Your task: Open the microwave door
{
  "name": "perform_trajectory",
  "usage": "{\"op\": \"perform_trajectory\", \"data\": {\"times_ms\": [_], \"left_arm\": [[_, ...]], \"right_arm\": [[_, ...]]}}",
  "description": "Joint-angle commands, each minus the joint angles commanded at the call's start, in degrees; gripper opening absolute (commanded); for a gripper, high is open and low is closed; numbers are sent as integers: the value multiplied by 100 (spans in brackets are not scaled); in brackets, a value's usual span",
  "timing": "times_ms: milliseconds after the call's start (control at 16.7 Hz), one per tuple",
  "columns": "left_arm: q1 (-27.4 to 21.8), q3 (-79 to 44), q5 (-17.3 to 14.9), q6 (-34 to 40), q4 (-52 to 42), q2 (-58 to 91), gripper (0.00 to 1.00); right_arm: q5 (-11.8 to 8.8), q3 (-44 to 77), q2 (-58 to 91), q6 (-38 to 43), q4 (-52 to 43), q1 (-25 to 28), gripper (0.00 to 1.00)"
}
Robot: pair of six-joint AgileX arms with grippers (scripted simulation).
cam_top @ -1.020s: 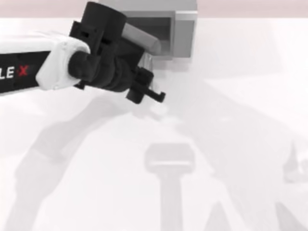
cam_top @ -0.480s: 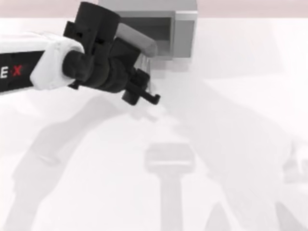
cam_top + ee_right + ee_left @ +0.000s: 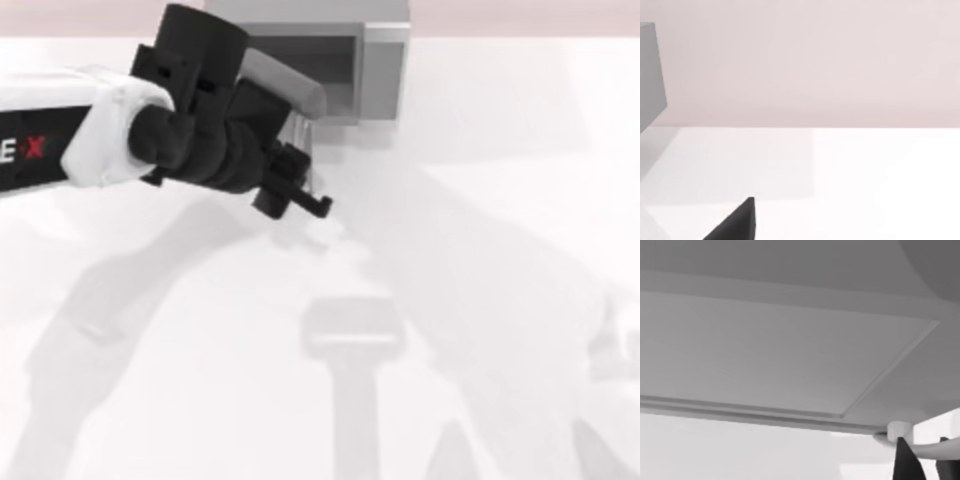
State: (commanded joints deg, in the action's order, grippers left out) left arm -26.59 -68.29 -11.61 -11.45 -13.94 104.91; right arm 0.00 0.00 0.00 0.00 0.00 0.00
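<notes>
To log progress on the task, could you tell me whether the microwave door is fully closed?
No, the microwave door is swung outward, exposing the dark cavity of the microwave.

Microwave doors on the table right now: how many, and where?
1. The microwave door is swung partly open from the microwave at the table's far edge, with the left gripper at its handle edge.

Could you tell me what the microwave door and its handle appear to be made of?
This is a rendered scene, so only the look can be judged. The microwave door reads as matte grey painted metal or plastic: flat and even, with a slightly lighter inset panel and no glare. Its handle looks like pale, smooth plastic, lighter than the panel, beside the left tool.
</notes>
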Motion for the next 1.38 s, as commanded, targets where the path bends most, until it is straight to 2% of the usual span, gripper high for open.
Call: {"op": "perform_trajectory", "data": {"times_ms": [780,1380], "left_arm": [[0,0,0,0,0,0,0],[160,96,-299,-379,-79,-88,0]], "right_arm": [[0,0,0,0,0,0,100],[0,0,0,0,0,0,100]]}}
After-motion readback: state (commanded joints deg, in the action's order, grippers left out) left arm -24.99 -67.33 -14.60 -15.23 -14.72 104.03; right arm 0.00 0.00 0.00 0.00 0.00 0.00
